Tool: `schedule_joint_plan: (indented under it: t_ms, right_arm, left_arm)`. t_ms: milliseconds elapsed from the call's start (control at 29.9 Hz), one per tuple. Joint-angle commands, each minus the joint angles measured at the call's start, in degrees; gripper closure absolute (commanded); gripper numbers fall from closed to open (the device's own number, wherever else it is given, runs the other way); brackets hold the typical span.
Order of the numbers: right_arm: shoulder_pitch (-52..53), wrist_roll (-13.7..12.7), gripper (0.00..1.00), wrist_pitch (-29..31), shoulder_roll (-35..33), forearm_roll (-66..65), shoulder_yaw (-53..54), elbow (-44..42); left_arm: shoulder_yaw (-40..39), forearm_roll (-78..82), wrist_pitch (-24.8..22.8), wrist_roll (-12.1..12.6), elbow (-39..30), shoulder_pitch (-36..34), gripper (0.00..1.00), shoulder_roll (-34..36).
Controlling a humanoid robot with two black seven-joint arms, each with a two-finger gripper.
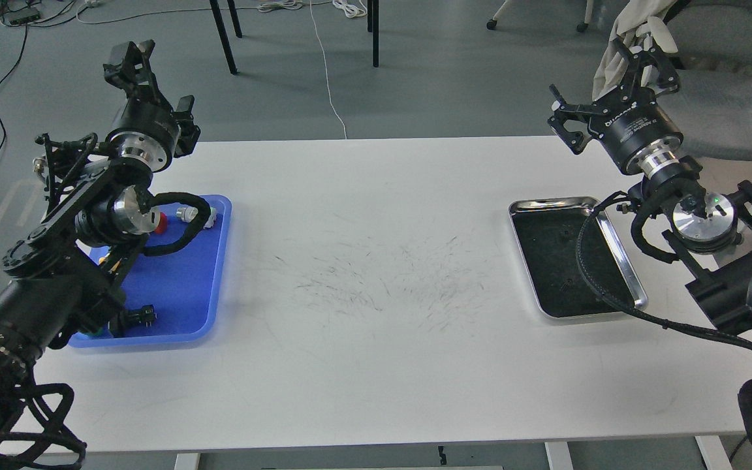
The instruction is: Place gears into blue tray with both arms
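Nearest the viewer, along the lower part of the frame, the white table point(376, 365) is bare apart from a smear of fine dark scratches at its centre. On the left edge sits the blue tray point(173, 287), half covered by the left arm point(56, 261); coloured push-button switches point(166, 222) lie at its far end and another dark-bodied one point(140, 316) near its front rim. On the right sits the steel tray point(611, 245) with its black inside. Faint ring marks show on that black liner, and these may be the gears point(565, 282) — too small and dark against it to be sure.

That is the first risk: black gears on a black liner are hard to find, so a grasp could close on nothing or flick one off the rim. The right arm's cable loop point(588, 261) also drapes over the steel tray and could drag across it as the arm moves.

Farther back, the left gripper point(131, 62) is raised in the upper left, its fingers parted. The right gripper point(640, 55) in the upper right is raised too, its fingers spread with nothing between them. Both hang well apart from the trays — a long descent, and the left arm could sweep the switches.
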Motion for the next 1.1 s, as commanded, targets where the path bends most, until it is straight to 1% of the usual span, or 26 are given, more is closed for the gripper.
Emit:
schedule_joint_plan:
  t_ms: [0, 134, 535, 702, 802, 936, 1036, 1070]
  right_arm:
    - [0.02, -0.02, 0.01, -0.02, 0.06, 0.00, -0.09, -0.37]
    - [0.28, -0.37, 0.01, 0.33, 0.06, 0.00, -0.09, -0.55]
    - [0.11, 0.07, 0.01, 0.51, 0.06, 0.00, 1.31, -0.55]
    - [-0.07, 0.16, 0.01, 1.30, 0.15, 0.00, 1.05, -3.18]
    - [0.37, 0.16, 0.01, 0.86, 0.94, 0.00, 1.31, -3.98]
    - [1.25, -0.19, 0.01, 0.25, 1.03, 0.00, 0.00, -4.24]
    - [1.42, -1.68, 0.01, 2.78, -0.11, -2.27, -3.42, -4.32]
    - [2.03, -1.60, 0.01, 2.88, 0.24, -3.07, -4.39, -5.03]
  left_arm:
    - [0.02, 0.17, 0.00, 0.00, 0.56, 0.18, 0.02, 0.00]
    - [0.02, 0.26, 0.00, -0.09, 0.65, 0.18, 0.02, 0.09]
    - [-0.68, -0.36, -0.53, -0.01, 1.79, 0.18, 0.02, 1.76]
    - [-0.25, -0.27, -0.70, 0.00, 2.50, 0.18, 0.02, 2.20]
    - [-0.51, -0.27, -0.62, -0.44, 2.24, 0.18, 0.02, 2.20]
    - [-0.25, -0.27, -0.17, -0.62, 2.06, 0.18, 0.02, 2.03]
    - [-0.33, -0.27, -0.18, -1.06, 2.06, 0.27, 0.02, 1.85]
    - [-0.25, -0.27, -0.17, -1.49, 2.06, 0.27, 0.02, 1.76]
